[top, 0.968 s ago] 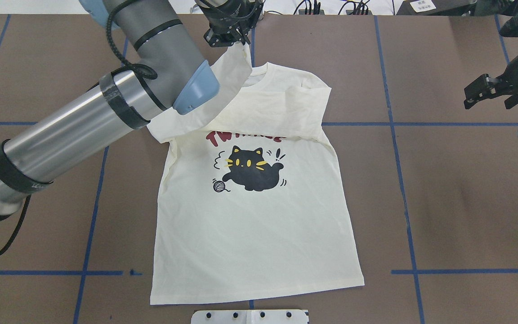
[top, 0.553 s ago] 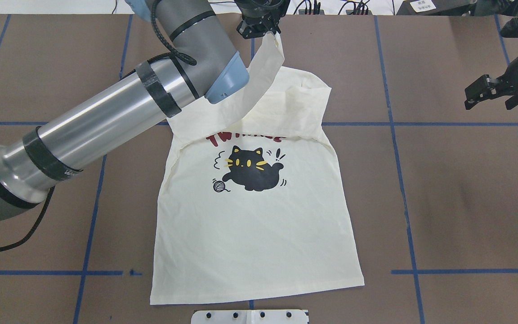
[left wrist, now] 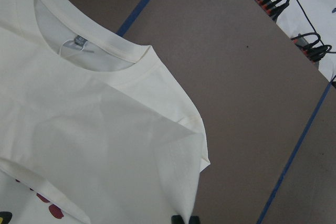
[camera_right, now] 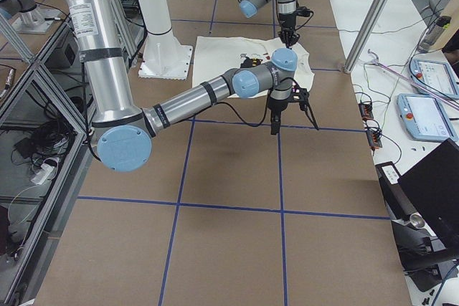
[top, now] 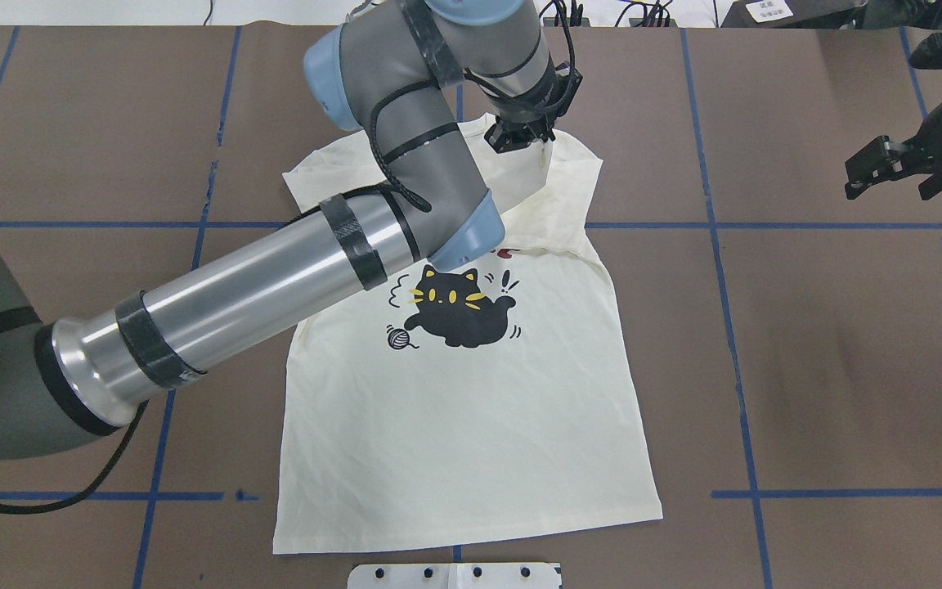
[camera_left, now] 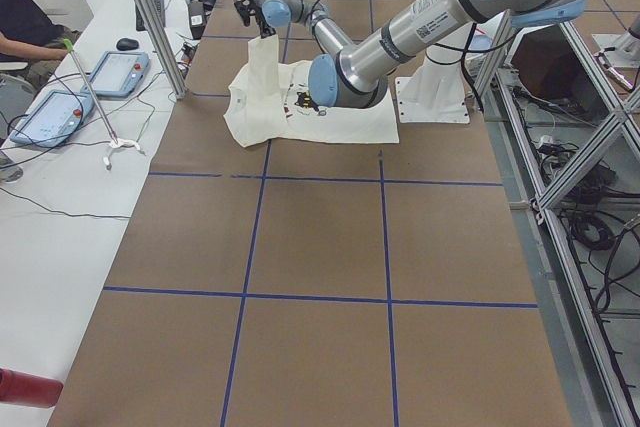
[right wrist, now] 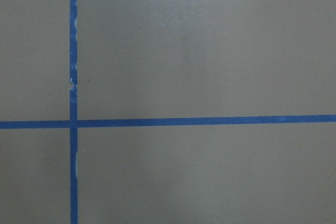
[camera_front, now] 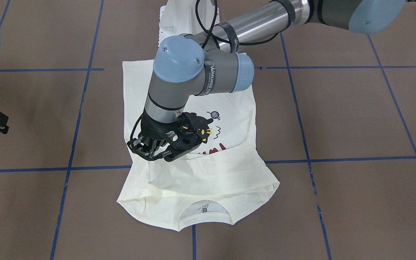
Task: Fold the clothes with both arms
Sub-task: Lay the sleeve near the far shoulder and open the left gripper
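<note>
**Count.**
- T-shirt [top: 455, 425]: one, cream.
- Arms: two, left arm [top: 275, 286] and right arm [camera_right: 193, 102].
- Grippers: two.
- Table [top: 847, 368]: one, brown, marked with a grid of blue tape lines [top: 831, 225].
- Base plate [top: 455, 575]: one, white.

**T-shirt.** It lies at the middle of the table with the cat print [top: 455, 311] facing up. The hem is toward the base plate and the collar is on the far side. One sleeve is folded flat across the chest. The red lettering is mostly covered.

**Left gripper [top: 518, 141].** The fingers are pinched together on the end of the other sleeve. They hold it raised above the collar area, and the cloth hangs down from them.

**Right gripper [camera_right: 295, 125].** The fingers are spread wide, holding and touching nothing. It hangs above the table, well apart from the T-shirt.

**Edges and room.** The hem stops just short of the base plate. Broad brown surface lies on both sides of the T-shirt. The left arm crosses over the T-shirt's upper left part.
</note>
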`<action>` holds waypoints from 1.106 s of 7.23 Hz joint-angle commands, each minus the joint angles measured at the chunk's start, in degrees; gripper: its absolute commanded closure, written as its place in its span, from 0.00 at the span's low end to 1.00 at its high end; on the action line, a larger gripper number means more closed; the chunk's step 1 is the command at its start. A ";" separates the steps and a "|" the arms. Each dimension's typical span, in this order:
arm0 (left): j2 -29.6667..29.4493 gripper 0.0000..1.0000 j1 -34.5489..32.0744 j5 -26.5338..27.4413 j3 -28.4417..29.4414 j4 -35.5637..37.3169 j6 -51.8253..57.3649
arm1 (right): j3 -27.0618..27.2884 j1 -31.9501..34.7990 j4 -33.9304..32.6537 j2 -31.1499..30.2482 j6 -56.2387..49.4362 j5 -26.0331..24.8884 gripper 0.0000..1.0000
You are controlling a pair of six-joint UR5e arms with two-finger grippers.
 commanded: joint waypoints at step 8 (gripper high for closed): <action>6.07 0.00 3.31 2.89 -6.33 2.05 15.61 | 5.58 -4.01 0.18 0.28 8.28 0.29 0.00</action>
